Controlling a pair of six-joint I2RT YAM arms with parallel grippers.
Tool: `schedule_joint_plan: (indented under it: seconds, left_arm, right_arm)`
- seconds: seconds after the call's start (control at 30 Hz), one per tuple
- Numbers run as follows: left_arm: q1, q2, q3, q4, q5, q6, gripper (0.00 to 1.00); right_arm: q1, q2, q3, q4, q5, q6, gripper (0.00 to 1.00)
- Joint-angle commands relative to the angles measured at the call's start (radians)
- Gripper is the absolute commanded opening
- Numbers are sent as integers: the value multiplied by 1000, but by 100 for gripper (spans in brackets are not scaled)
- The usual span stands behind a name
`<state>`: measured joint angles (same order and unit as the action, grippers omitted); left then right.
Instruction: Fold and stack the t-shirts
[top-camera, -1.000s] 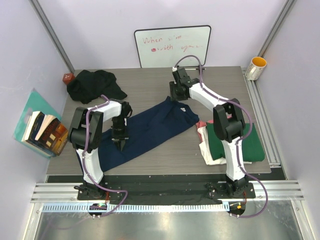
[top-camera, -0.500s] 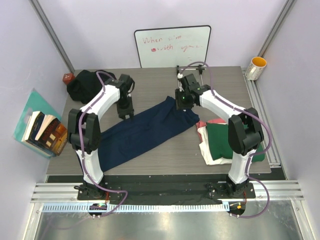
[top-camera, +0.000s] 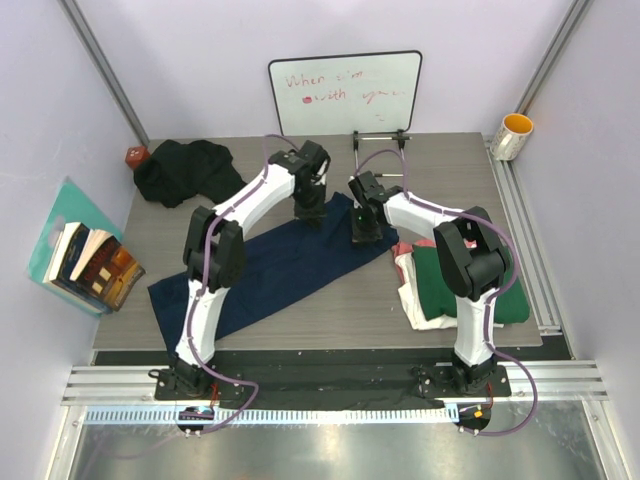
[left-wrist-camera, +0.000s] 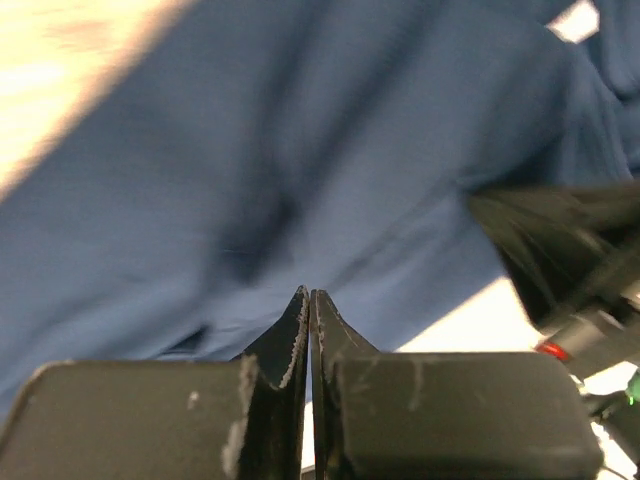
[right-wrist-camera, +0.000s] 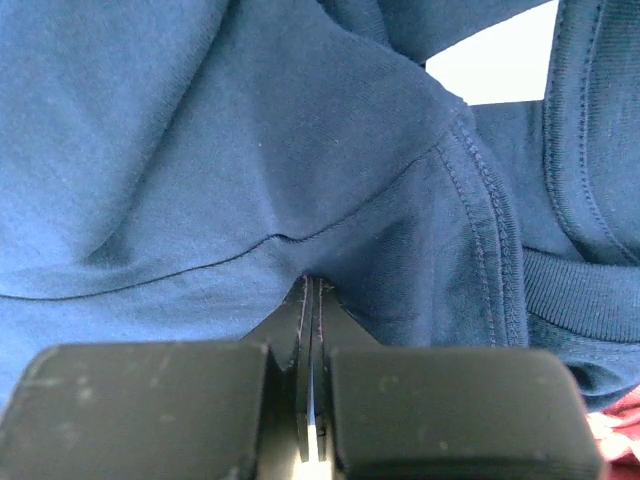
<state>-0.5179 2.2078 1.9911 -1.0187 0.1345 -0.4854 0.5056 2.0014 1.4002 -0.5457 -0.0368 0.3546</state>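
We hold the navy t-shirt (top-camera: 270, 265), lying diagonally across the worktop's (top-camera: 450, 175) middle, at its far collar end; the right gripper (right-wrist-camera: 312, 290) is clenched on gathered cloth, and the left gripper (left-wrist-camera: 308, 300), blurred, moves shut and empty above it, likely for a fold. The yellow mug (top-camera: 513, 134) beyond the far right corner shows no contents.

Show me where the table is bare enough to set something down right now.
Bare wood: the back-right corner between whiteboard and folded stack; the front-centre strip between navy shirt and that stack; the left patch between black shirt and navy shirt. Crowded: mid-back, where left pincer moves above and right pincer pinches the navy shirt.
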Motion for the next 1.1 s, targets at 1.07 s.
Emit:
schedule_joint_plan:
  seconds: [1.07]
  left_arm:
    - [-133,72,-132,351,-291,34,0]
  right_arm:
    - [1,63,-33,12,-25,81,1]
